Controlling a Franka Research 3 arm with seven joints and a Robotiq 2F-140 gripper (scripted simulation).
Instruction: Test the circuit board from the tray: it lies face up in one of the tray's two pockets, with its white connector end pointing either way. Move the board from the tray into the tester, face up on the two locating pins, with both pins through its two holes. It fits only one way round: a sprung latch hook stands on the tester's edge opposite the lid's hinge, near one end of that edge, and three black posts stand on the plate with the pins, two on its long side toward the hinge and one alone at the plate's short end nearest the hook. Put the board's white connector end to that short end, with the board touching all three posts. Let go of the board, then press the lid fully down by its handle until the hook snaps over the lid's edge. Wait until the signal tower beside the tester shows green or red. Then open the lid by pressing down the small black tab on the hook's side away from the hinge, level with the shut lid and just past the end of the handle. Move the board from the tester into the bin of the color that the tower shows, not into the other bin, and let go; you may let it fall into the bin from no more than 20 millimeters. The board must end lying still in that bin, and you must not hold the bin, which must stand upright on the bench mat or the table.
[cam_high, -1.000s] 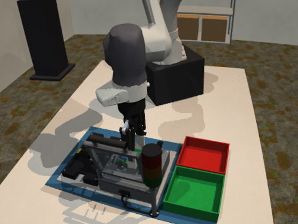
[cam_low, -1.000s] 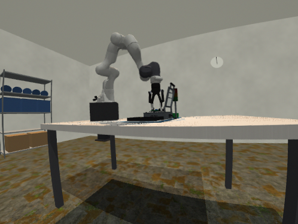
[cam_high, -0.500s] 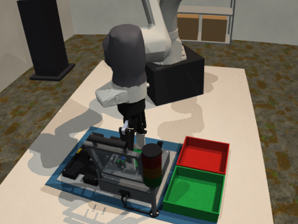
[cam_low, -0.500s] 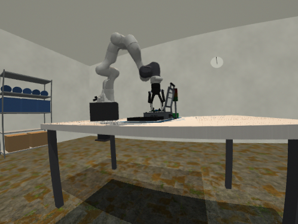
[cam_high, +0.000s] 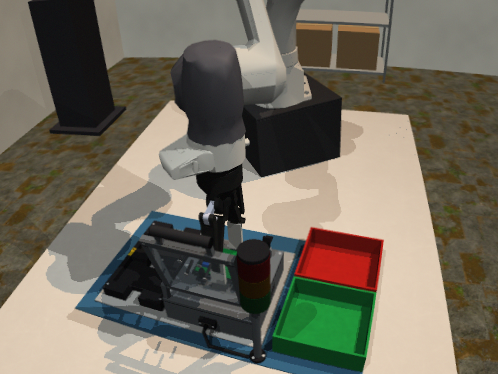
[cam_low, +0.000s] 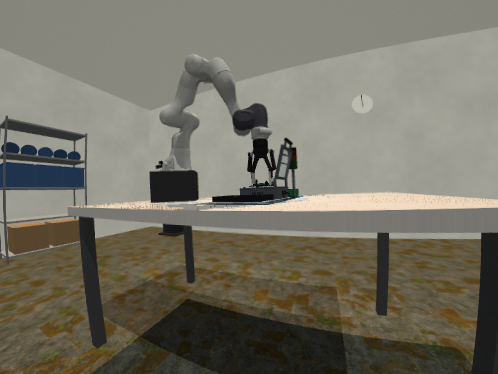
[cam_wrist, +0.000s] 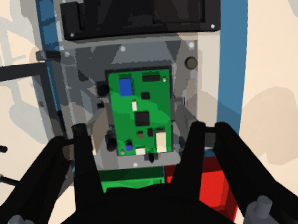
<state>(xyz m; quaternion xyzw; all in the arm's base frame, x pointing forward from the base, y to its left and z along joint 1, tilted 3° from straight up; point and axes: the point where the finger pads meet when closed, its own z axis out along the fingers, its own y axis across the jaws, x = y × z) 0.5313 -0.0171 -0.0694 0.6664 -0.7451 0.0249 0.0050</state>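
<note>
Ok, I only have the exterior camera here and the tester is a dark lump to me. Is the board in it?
Observer: Yes. The wrist view shows the green board lying face up on the tester's gray plate.
Operator: Is the gripper holding it?
Observer: No. The gripper is open, and its fingers stand on either side of the board with a gap showing.
Operator: And the lid and the tower?
Observer: In the top view the lid stands raised with its handle up by the gripper, and the signal tower looks dark, with neither green nor red lit.
</note>
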